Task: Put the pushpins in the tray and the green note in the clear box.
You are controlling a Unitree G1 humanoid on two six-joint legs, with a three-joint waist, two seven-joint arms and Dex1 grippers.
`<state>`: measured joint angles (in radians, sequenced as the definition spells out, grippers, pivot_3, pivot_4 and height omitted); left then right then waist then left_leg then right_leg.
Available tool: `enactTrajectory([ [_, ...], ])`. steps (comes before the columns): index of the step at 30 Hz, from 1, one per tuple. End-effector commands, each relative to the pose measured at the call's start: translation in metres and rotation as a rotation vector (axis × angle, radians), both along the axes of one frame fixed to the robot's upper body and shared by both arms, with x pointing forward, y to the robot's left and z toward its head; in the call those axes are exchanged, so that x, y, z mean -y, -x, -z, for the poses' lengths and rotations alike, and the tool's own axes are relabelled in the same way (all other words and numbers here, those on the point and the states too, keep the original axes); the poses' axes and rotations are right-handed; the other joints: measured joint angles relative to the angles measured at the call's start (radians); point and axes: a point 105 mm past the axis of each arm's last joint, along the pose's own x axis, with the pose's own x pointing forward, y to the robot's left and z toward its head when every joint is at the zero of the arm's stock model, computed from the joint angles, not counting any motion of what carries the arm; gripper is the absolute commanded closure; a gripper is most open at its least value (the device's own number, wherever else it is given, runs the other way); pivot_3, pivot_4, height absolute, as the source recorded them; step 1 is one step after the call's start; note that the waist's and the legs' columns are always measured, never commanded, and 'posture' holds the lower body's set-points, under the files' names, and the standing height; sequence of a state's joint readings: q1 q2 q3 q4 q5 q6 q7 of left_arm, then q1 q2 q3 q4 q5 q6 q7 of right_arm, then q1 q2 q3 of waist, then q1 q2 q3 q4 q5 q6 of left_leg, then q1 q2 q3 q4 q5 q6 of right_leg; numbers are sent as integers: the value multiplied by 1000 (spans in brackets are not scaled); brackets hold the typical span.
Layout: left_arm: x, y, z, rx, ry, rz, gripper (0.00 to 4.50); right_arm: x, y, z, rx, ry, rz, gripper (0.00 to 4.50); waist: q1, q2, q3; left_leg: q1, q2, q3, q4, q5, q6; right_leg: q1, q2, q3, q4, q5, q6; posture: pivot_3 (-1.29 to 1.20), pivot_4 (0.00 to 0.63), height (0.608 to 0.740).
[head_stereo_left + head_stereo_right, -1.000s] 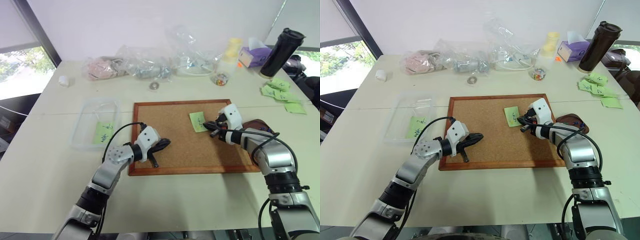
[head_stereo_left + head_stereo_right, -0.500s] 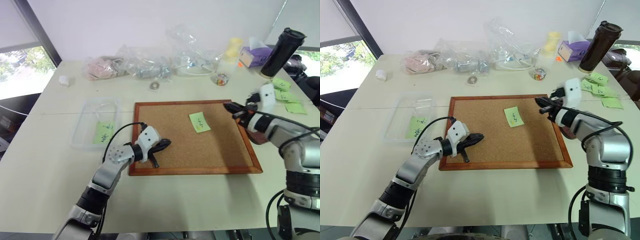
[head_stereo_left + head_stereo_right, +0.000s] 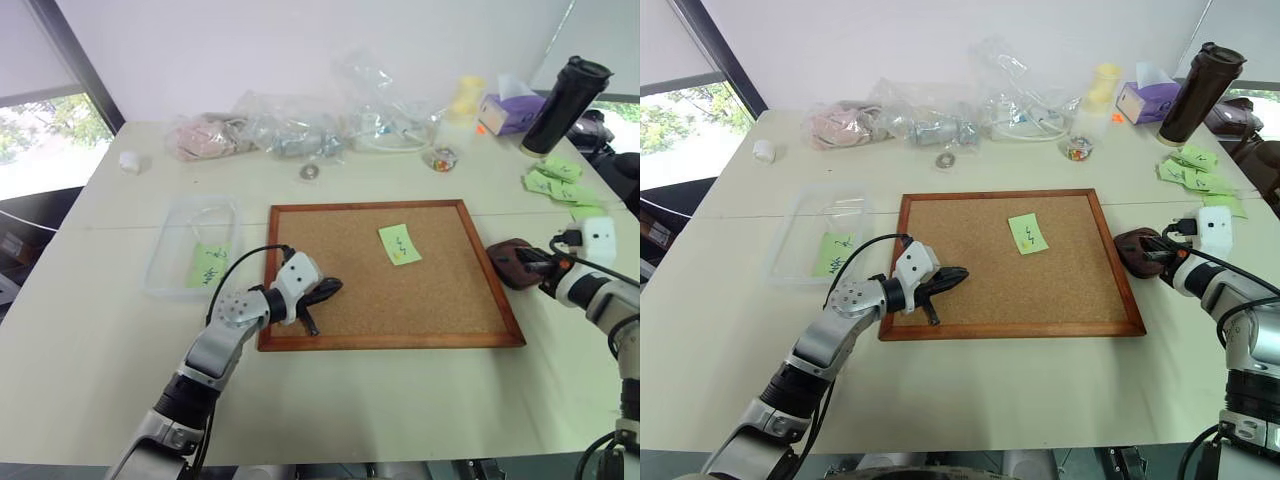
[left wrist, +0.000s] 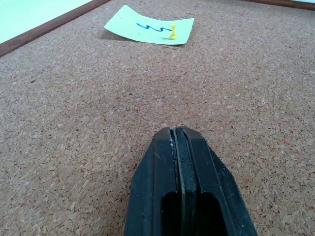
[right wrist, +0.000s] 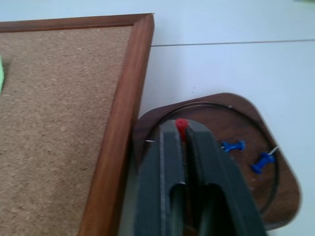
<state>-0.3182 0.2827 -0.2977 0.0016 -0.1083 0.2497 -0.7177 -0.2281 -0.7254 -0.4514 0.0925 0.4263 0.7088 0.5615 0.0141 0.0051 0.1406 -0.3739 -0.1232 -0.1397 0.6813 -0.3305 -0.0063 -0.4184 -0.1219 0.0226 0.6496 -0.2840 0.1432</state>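
Note:
A green note [image 3: 399, 244] lies on the corkboard [image 3: 400, 300], held by a yellow pushpin [image 4: 173, 30]. My left gripper [image 3: 322, 294] rests shut and empty on the board's near left part, pointing at the note [image 4: 147, 27]. The dark brown tray [image 3: 505, 260] sits just off the board's right edge. My right gripper [image 5: 181, 129] hangs over the tray [image 5: 231, 113] with a red pushpin [image 5: 181, 123] pinched between its tips. Two blue pushpins [image 5: 232, 146] lie in the tray. The clear box [image 3: 170, 250] stands left of the board with another green note [image 3: 210, 262] inside.
Wrinkly plastic bags [image 3: 300, 130] line the back of the table, with a small jar of pins [image 3: 441, 157], a tissue box [image 3: 510, 110] and a black tumbler [image 3: 563, 105]. Several loose green notes [image 3: 560, 185] lie at the far right.
My right gripper has swung right, from the green note on the corkboard to above the tray. The left arm has stayed still.

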Motion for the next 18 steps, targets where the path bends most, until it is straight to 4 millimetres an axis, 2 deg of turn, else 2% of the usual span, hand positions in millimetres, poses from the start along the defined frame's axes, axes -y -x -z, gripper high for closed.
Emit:
enactTrajectory([
  [1, -3, 2, 11, -35, -33, -4, 4500, 0, 1, -5, 28, 1, 1, 3156, 0, 0, 0, 0, 0, 0, 0, 0, 0, 0, 0, 0, 0, 0, 0, 0, 150, 730],
  [7, -3, 3, 11, -33, -33, -6, 4500, 3, 5, 0, 13, 3, 7, 109, 0, 0, 0, 0, 0, 0, 0, 0, 0, 0, 0, 0, 0, 0, 0, 0, 150, 730],
  [14, -3, 3, 11, -37, -29, -6, 4500, 1, 10, 4, 1, -11, -3, 109, 0, 0, 0, 0, 0, 0, 0, 0, 0, 0, 0, 0, 0, 0, 0, 0, 150, 730],
  [18, -3, 4, 11, -38, -31, -4, 4500, -3, 9, -4, 33, -26, -19, 109, 0, 0, 0, 0, 0, 0, 0, 0, 0, 0, 0, 0, 0, 0, 0, 0, 150, 730],
])
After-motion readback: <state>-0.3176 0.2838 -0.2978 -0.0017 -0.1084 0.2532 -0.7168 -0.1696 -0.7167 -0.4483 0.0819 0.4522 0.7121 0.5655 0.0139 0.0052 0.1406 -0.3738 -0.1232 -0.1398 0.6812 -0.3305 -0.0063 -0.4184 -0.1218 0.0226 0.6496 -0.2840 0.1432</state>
